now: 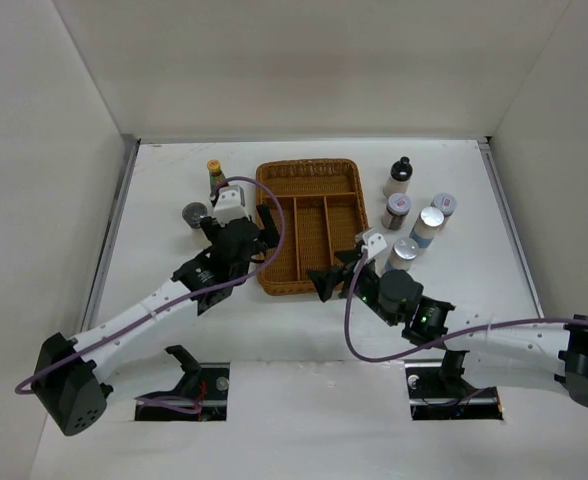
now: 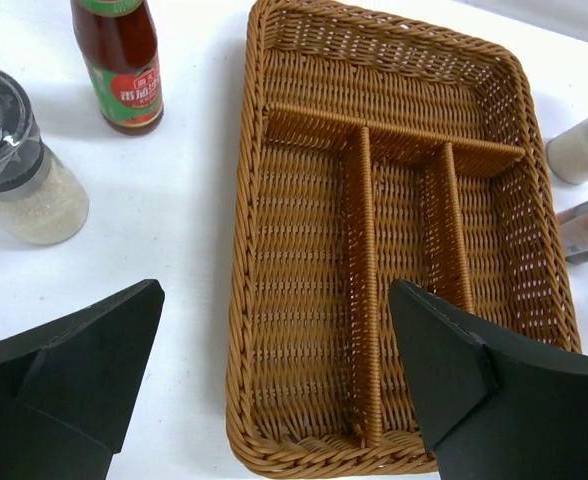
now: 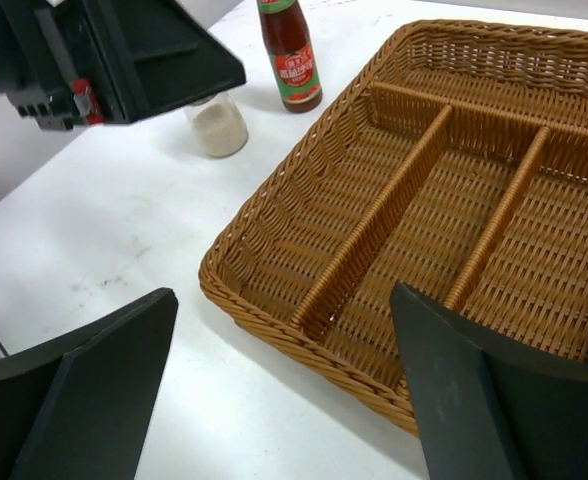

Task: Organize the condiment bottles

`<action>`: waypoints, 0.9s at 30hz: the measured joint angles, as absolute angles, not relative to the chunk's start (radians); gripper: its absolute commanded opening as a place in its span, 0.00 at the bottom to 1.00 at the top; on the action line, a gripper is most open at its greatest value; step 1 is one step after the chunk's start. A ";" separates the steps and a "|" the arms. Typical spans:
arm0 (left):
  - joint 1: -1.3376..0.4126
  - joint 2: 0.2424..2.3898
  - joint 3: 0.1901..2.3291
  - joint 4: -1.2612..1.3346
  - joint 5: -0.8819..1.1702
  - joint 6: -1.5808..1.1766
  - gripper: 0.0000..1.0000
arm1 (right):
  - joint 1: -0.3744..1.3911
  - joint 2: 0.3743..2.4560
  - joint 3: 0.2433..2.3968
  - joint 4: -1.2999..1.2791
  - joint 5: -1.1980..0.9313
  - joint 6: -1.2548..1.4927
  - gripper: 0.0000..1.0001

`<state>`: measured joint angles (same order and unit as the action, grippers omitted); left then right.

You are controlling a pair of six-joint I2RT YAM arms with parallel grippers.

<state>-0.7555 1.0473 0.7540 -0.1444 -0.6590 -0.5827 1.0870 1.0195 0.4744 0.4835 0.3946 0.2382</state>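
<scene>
Bottles: we count seven, all upright on the bench [image 1: 274, 345], outside the tray [image 1: 309, 262]. Two stand left of it, the sauce bottle [image 1: 214, 178] and the grey-lidded jar [image 1: 194, 214]. Five cluster to its right: one black-capped bottle [image 1: 399, 177], two jars with lavender-grey lids [image 1: 397, 210] and two silver-lidded shakers [image 1: 429, 226]. We see the left jaws and the right jaws both spread wide, holding nothing, by the tray's near end.
</scene>
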 measured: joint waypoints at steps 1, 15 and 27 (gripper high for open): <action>-0.756 1.049 0.756 -0.139 -0.660 -0.580 1.00 | 1.087 1.022 0.475 0.484 0.391 0.236 0.87; -0.900 1.061 0.715 0.104 -0.642 -0.459 1.00 | 1.084 0.747 0.419 0.480 0.443 0.229 0.25; -0.799 0.839 0.605 0.110 -0.863 -0.426 0.82 | 0.997 0.767 0.407 0.422 0.499 0.290 0.74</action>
